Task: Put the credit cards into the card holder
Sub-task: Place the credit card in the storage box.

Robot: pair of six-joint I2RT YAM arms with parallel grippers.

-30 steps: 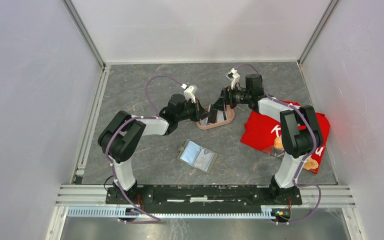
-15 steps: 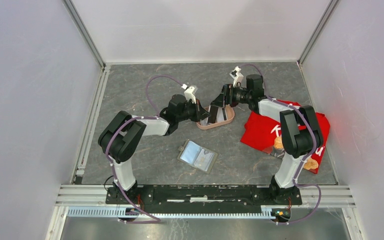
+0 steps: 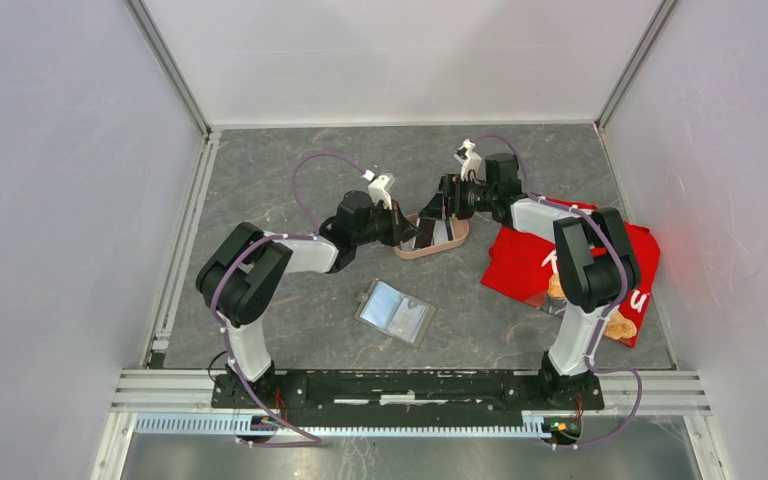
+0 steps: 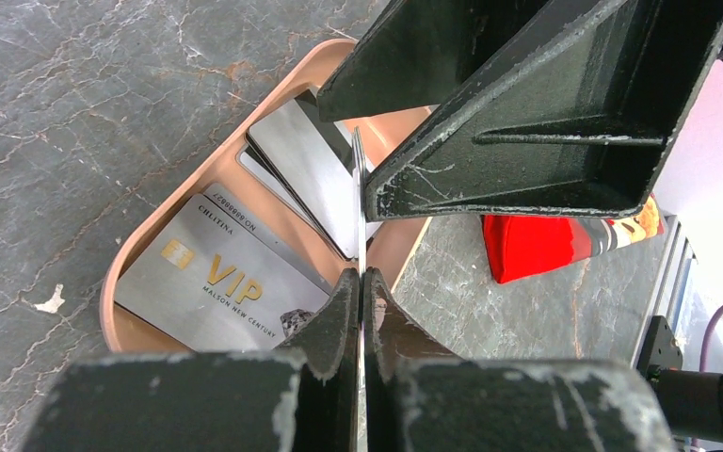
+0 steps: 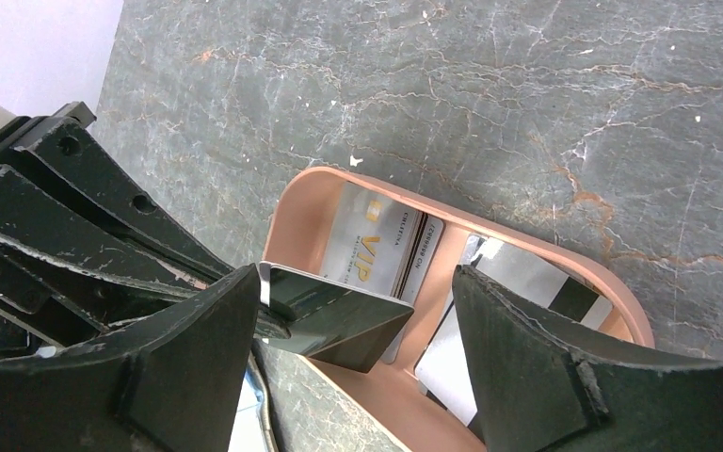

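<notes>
Left gripper (image 4: 360,282): clamped tight on one credit card (image 5: 339,315), held on edge over the pink tray (image 4: 141,235).
Right gripper (image 5: 356,297): jaws spread wide, one finger on either side of that held card.
Other credit cards (image 4: 216,282): lying in the tray.
Card holder (image 3: 395,312): flat on the table (image 3: 290,180), nearer the arm bases, apart from the tray.

Bright, even light comes from overhead, leaving only soft shadows on the grey marbled tabletop (image 3: 260,160). Up close, my black plastic left fingers (image 4: 527,94) blur towards the frame edges. The mirror-shiny silvery card (image 5: 339,320) they hold reflects dark.
</notes>
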